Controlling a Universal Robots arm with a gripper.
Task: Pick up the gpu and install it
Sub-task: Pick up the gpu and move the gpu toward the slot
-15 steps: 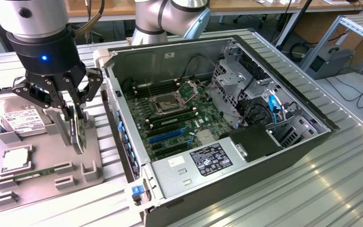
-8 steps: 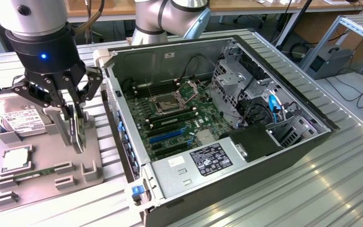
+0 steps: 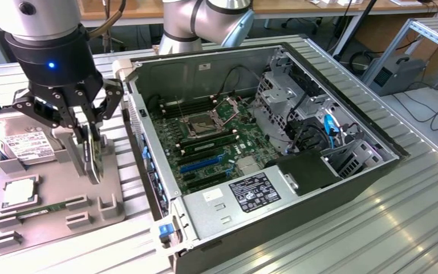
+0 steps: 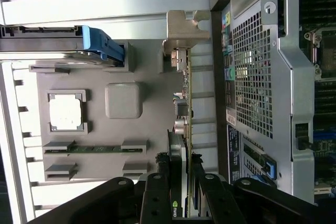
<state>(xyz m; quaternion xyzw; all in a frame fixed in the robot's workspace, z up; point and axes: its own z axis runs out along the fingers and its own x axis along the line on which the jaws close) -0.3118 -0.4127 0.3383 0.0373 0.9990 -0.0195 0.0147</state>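
The gpu (image 3: 93,162) hangs on edge from my gripper (image 3: 88,134), a thin dark card above the grey holder tray (image 3: 59,188), to the exterior view's left of the open computer case (image 3: 280,142). In the wrist view the gpu (image 4: 182,103) runs edge-on away from my gripper (image 4: 180,174), its silver end bracket (image 4: 184,30) at the far end and the black fan part between the fingers. The black fingers (image 4: 157,192) press on both faces of the card. Whether the card's lower edge still touches the tray I cannot tell.
On the tray lie a silver hard drive (image 3: 25,142), a square processor (image 3: 19,191) and a green memory stick (image 3: 48,206). Inside the case, the motherboard (image 3: 203,148) lies exposed with blue slots (image 3: 200,162). The case's perforated rear wall (image 4: 252,77) stands close beside the card.
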